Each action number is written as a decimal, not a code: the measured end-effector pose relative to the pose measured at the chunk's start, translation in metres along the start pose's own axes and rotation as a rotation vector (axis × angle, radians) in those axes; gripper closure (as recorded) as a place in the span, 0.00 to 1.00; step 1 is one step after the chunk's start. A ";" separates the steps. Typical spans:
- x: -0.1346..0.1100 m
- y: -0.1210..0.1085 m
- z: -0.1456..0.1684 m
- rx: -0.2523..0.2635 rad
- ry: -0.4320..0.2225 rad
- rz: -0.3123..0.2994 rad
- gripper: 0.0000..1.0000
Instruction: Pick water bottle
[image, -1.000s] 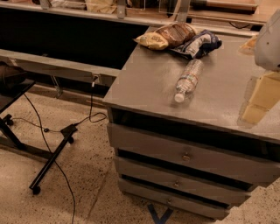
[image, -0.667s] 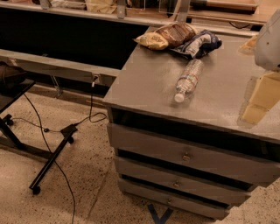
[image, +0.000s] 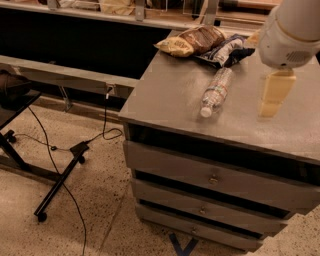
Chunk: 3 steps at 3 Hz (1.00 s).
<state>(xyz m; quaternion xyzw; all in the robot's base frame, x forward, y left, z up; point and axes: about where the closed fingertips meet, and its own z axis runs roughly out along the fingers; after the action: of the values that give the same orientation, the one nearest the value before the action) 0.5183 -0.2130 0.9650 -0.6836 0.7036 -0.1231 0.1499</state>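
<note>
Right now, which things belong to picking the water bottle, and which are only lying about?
Belonging to the job: small clear plastic water bottle with white cap, lying on its side on the grey drawer cabinet; pale yellow gripper, above the cabinet top beside the bottle, apart from it.
Only lying about: brown-yellow snack bag; blue-white snack bag; black floor stand.

White, smooth, rounded arm housing (image: 290, 32) at upper right; pale cream, blocky gripper (image: 272, 95) directly beneath it.
</note>
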 end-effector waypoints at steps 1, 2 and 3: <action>-0.018 -0.049 0.036 0.042 0.076 -0.182 0.00; -0.045 -0.085 0.079 0.078 0.147 -0.422 0.00; -0.041 -0.083 0.075 0.076 0.146 -0.410 0.00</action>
<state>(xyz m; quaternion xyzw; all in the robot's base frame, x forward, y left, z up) 0.6243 -0.1722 0.9287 -0.7954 0.5538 -0.2268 0.0960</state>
